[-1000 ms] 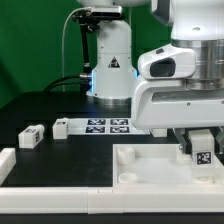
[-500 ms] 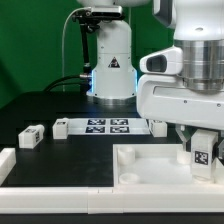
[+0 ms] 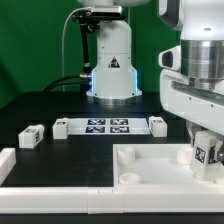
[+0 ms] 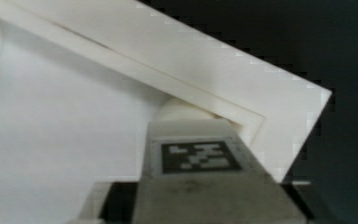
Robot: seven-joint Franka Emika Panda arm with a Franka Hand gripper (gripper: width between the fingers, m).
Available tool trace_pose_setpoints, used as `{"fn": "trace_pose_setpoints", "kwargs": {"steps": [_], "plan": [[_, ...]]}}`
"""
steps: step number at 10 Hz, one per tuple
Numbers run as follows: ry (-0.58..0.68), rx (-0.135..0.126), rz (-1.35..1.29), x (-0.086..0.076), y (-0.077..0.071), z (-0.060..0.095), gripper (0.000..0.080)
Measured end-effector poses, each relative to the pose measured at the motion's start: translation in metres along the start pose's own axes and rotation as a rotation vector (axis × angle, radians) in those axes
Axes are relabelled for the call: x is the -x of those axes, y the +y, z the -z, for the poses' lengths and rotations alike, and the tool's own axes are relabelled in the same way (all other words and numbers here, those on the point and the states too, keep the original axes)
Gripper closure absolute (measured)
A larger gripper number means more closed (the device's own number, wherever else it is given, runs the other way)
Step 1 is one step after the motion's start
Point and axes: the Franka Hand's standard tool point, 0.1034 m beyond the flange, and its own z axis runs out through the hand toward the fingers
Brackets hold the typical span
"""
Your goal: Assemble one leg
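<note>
My gripper (image 3: pixel 207 150) is shut on a leg (image 3: pixel 210 154), a small white block with a tag on its face. It holds the leg at the corner of the large white square panel (image 3: pixel 150 166) on the exterior view's right. In the wrist view the leg (image 4: pixel 197 150) stands between the dark fingers of the gripper (image 4: pixel 197 200), its far end at the panel's raised rim corner (image 4: pixel 247 105). I cannot tell whether the leg touches the panel. Three more legs lie on the black table: two on the exterior view's left (image 3: pixel 32 136) (image 3: pixel 60 128) and one right of the middle (image 3: pixel 157 124).
The marker board (image 3: pixel 108 125) lies between the loose legs. A white L-shaped piece (image 3: pixel 6 160) sits at the exterior view's left edge. The robot base (image 3: pixel 110 70) stands behind the marker board.
The arm has moved toward the exterior view's right with the leg in the gripper, uncovering the loose leg right of the marker board.
</note>
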Motion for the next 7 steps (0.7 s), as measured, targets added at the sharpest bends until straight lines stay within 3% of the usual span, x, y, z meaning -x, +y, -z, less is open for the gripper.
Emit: {"fn": "trace_pose_setpoints", "kwargs": {"steps": [3, 4, 5, 7], "plan": [[-0.006, -0.002, -0.016, 0.0007, -0.0002, -0.0004, 0.0447], [-0.006, -0.002, -0.016, 0.0010, -0.0002, -0.0004, 0.0248], [-0.006, -0.002, 0.016, 0.0008, -0.0002, -0.0004, 0.0180], [-0.004, -0.002, 0.254, -0.0001, -0.0001, -0.0003, 0.0155]]}}
